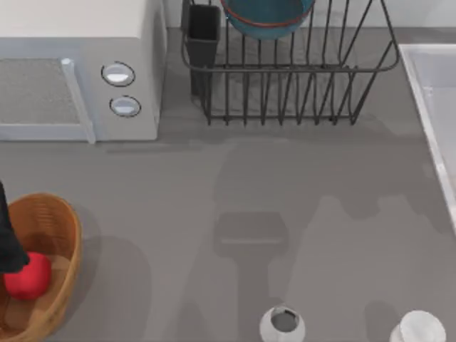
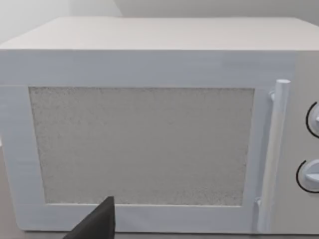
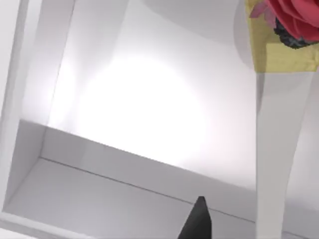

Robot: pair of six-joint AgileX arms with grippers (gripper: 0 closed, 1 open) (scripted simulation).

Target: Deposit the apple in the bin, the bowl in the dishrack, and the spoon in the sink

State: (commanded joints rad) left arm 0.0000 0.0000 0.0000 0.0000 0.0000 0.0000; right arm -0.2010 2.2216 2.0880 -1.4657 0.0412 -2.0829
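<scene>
Our right gripper [image 3: 199,221] hangs over the sink [image 3: 124,129], with the spoon [image 3: 276,149] just beside it; we cannot tell if it holds it. The spoon could bounce out if it drops on the rim. Our left arm [image 1: 8,235] hangs by the bin [image 1: 68,214].

the light is uneven. big grey shadows lie on the table [image 1: 285,214]. a bright white glow shines inside the sink [image 3: 144,109].

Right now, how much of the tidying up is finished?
Two parts look done: the small bright red apple lies in the oval woven wicker bin at the table's left, with my left arm beside it, and the round blue glazed bowl stands in the dark wire dishrack. My right wrist view looks into the pale rectangular sink; I can't make out a spoon there.
</scene>
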